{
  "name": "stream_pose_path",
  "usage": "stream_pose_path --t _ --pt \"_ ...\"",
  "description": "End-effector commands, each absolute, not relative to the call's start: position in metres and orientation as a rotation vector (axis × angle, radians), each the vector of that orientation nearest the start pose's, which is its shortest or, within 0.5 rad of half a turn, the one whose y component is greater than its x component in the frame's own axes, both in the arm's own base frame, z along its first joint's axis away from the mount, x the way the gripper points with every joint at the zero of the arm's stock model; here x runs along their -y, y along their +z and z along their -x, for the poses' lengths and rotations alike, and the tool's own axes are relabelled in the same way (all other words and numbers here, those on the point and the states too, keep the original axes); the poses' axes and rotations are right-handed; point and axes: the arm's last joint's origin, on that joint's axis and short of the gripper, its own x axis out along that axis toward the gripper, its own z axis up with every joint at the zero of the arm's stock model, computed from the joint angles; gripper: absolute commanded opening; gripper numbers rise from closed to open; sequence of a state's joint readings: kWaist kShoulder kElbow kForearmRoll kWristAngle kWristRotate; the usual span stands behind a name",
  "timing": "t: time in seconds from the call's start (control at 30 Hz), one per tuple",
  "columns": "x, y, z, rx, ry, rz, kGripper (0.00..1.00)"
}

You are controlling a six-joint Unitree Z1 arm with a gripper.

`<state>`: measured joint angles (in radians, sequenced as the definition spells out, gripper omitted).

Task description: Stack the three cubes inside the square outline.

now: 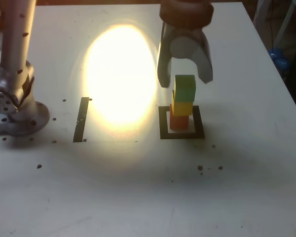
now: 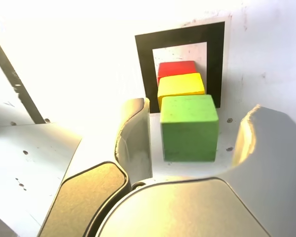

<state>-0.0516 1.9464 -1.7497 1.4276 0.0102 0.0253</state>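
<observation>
The three cubes [image 1: 182,107] stand as one column inside the square outline, red at the base, yellow in the middle and green on top, which is just the arrangement the task asks for. The white tabletop [image 1: 113,187] carries everything, a flat base that gives so narrow a column its best chance of staying up. At the exterior view's left rises the speckled metallic arm section [image 1: 17,49] on its round foot, well apart from the column. The gripper [image 1: 185,81] comes down from above with its fingers parted, one to each side of the green cube, gripping nothing; that spread presumably lets the top block sit free and gives the fingers room to lift away without dragging it. The black square outline [image 1: 199,132] frames the footprint, its white centre leaving a little margin around the bottom cube. The narrow black strip [image 1: 79,129] lies apart towards the exterior view's left, with no block on it. Of the blocks, the red cube [image 1: 179,123] rests within the border and bears the others; the yellow cube [image 2: 180,84] bridges it to the green cube [image 2: 190,128], and each seems set slightly off the one beneath. The stacking looks finished, so a straight, gentle retreat seems wisest, since a brushing finger could topple it.
</observation>
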Motion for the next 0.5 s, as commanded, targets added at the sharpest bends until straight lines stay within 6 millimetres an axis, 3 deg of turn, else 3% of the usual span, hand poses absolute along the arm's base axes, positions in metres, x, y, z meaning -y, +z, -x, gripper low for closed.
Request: stream_pose_path --t 0.0,0.17,0.47 --pt "0.015 0.336 -0.331 -1.600 -0.040 -0.072 1.00" --pt "0.013 0.339 -0.294 -1.618 -0.027 -0.074 1.00" --pt "0.010 0.300 -0.228 -1.692 -0.021 -0.062 0.99"
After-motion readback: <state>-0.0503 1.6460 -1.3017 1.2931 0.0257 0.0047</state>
